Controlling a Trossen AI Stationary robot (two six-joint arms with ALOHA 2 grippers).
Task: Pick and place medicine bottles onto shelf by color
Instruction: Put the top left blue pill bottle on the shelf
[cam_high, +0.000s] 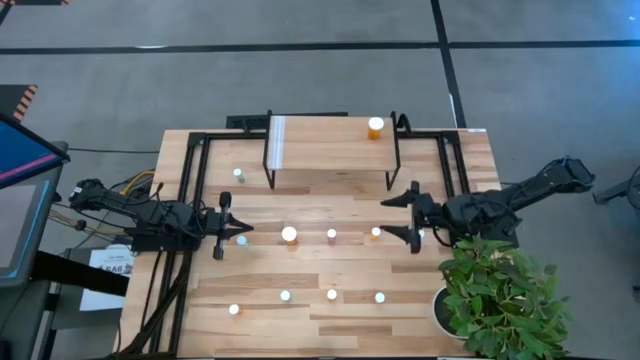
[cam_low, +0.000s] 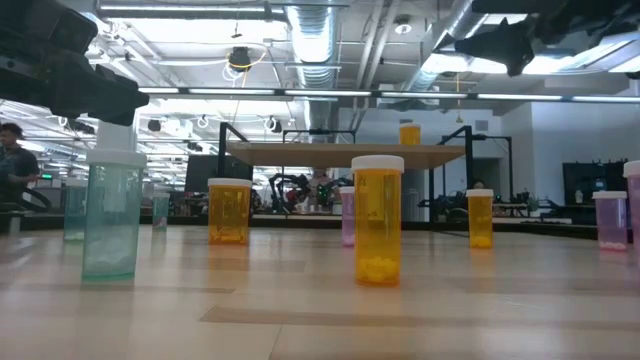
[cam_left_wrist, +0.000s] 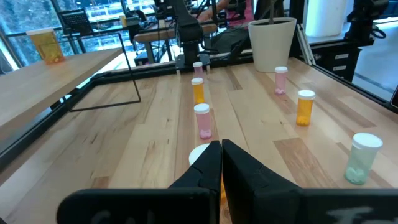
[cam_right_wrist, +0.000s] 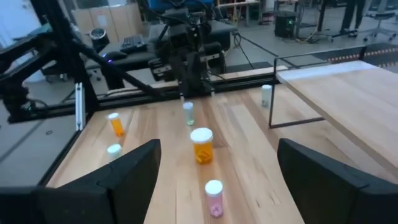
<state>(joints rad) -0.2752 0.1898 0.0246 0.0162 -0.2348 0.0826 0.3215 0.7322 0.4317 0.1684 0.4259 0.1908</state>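
The shelf (cam_high: 331, 143) stands at the table's far middle with one orange medicine bottle (cam_high: 375, 127) on its right end. Across the table's middle stand a green bottle (cam_high: 241, 240), a large orange one (cam_high: 289, 235), a pink one (cam_high: 331, 235) and a small orange one (cam_high: 375, 232). A second row of bottles (cam_high: 331, 294) stands nearer the front edge. My left gripper (cam_high: 224, 227) is shut and empty at the left, pointing along the middle row. My right gripper (cam_high: 393, 218) is open above the row's right end and holds nothing; the pink bottle (cam_right_wrist: 213, 197) shows ahead of its fingers.
A potted plant (cam_high: 500, 295) fills the table's near right corner, close to my right arm. One small green bottle (cam_high: 238, 173) stands alone left of the shelf's legs. A black frame (cam_high: 190, 190) runs along the table's left, far and right sides.
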